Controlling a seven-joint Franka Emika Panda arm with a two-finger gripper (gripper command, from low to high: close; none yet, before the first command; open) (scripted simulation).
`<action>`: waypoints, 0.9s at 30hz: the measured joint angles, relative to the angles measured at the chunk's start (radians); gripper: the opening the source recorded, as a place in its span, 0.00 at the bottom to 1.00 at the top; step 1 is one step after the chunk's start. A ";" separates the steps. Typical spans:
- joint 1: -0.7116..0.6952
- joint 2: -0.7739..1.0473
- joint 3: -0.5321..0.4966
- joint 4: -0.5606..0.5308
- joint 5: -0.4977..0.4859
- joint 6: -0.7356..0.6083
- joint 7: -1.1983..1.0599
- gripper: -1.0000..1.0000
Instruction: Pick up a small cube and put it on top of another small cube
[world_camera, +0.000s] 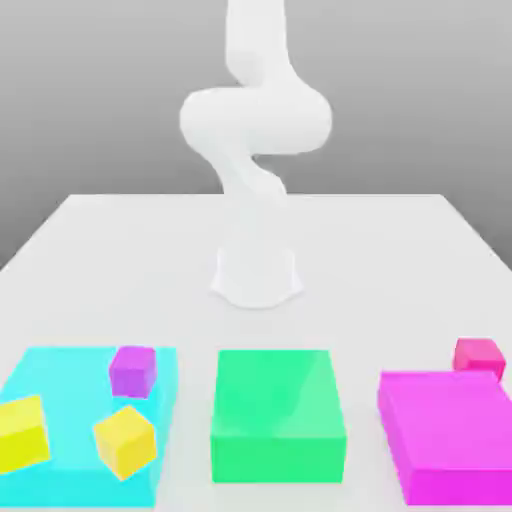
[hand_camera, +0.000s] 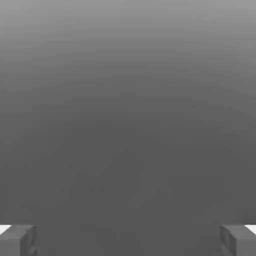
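The small hot-pink cube sits on the white table at the exterior view's right, just behind the large magenta block. The small purple cube rests on the cyan pad at the exterior view's left. The white arm rises from its base at mid-table and curls upward, far from both cubes. In the hand view my gripper is open, its two grey fingertips set wide apart with nothing between them, facing a plain grey background.
Two yellow cubes lie on the cyan pad near the purple one. A flat green block sits front centre and a large flat magenta block front right. The arm's base stands mid-table.
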 joint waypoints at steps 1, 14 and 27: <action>0.000 0.038 0.034 -0.013 0.000 0.019 0.038 0.50; 0.024 0.500 0.449 -0.176 -0.095 0.247 0.562 0.50; 0.312 0.973 0.454 -0.271 -0.408 0.468 1.138 0.50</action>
